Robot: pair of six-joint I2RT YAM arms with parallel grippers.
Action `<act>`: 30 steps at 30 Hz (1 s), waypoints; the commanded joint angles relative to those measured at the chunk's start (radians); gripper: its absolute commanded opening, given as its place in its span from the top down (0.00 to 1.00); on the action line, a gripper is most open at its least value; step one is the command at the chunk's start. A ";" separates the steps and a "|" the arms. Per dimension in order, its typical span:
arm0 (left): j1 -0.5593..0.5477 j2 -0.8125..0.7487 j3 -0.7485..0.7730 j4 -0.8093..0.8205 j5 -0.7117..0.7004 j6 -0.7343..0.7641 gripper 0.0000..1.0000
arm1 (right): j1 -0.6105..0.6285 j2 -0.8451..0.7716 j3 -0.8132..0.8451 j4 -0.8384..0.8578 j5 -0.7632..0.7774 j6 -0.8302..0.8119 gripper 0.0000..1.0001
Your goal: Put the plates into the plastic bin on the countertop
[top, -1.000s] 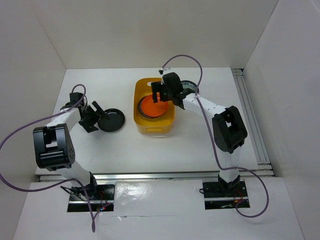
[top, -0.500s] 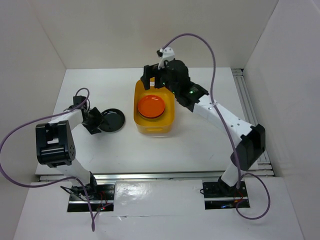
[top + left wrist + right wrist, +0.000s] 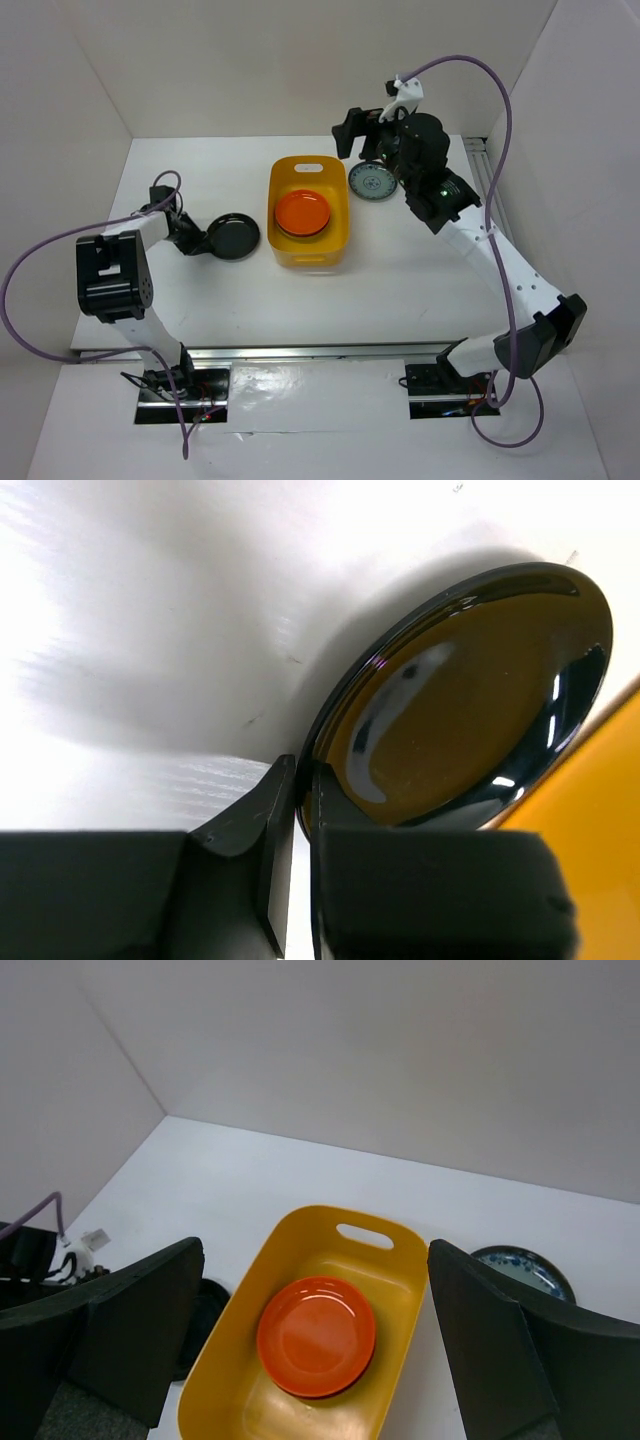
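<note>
Left gripper (image 3: 300,780) is nearly closed, fingers pinching the near-left rim of a glossy black round plate (image 3: 470,700); only a thin slit between fingers, w/ the plate edge in it.

Surface: plain white flat desk (image 3: 420,280), white walls (image 3: 300,60) at back and both sides, metal rail (image 3: 320,352) along the front edge.

Right gripper (image 3: 313,1255) is spread wide, holding nothing and touching nothing. It hangs raised above the desk's back part, between the yellow-orange rectangular plastic bin (image 3: 310,254) and a grey-blue patterned plate w/ white centre (image 3: 373,181). Its wrist cam looks down into the bin.

Bin stands approx mid-desk, long axis front to back, handle slot visible at the far end. One shiny orange round plate (image 3: 301,212) lies flat inside, near the middle. Can't tell if others lie under it.

Black plate sits on the desk just left of the bin, not touching it in the top view. Patterned plate lies flat on the desk just right of the bin's far corner, outside it.
</note>
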 commanded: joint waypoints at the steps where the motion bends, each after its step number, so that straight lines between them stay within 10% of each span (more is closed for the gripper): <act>1: 0.006 -0.026 0.018 -0.120 -0.217 -0.003 1.00 | -0.041 -0.036 -0.021 -0.010 0.010 -0.018 0.00; 14: -0.239 -0.394 0.406 -0.127 -0.261 -0.016 1.00 | -0.434 -0.067 -0.330 0.114 -0.079 0.284 0.00; 30: -0.520 0.034 0.618 -0.179 -0.285 0.065 1.00 | -0.466 -0.045 -0.400 0.113 -0.099 0.264 0.00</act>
